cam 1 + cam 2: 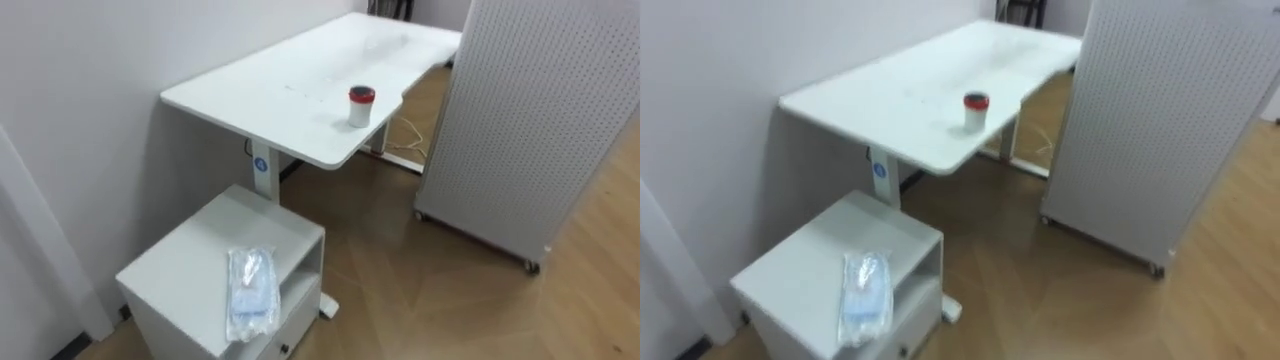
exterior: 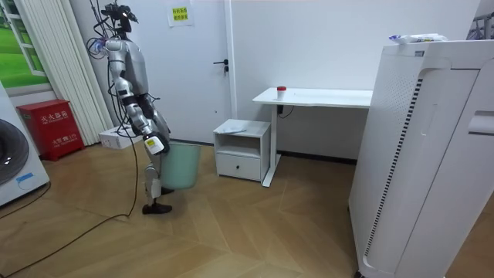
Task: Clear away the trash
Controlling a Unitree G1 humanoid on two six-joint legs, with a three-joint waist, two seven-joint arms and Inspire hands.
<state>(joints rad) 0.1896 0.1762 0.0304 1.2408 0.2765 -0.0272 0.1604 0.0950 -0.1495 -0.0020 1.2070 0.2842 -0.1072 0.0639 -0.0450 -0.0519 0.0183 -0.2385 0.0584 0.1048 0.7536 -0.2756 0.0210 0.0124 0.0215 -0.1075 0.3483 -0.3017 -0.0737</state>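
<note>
A crumpled clear plastic package (image 1: 251, 290) lies on top of a low white cabinet (image 1: 190, 265) just below me. On the white desk (image 1: 280, 90) beyond it, a small white cup with a red lid (image 1: 361, 105) stands near the front edge. In the room view I stand to the left of the cabinet (image 2: 243, 147), facing it and a couple of steps away. A green bin (image 2: 182, 166) is by my legs, and my right hand (image 2: 157, 144) hangs low beside the bin.
A white perforated panel on castors (image 1: 530, 120) stands right of the desk. Wood floor runs between them. A cable lies on the floor under the desk. In the room view, a tall white appliance (image 2: 432, 154) fills the right and a red box (image 2: 50, 127) sits by the curtain.
</note>
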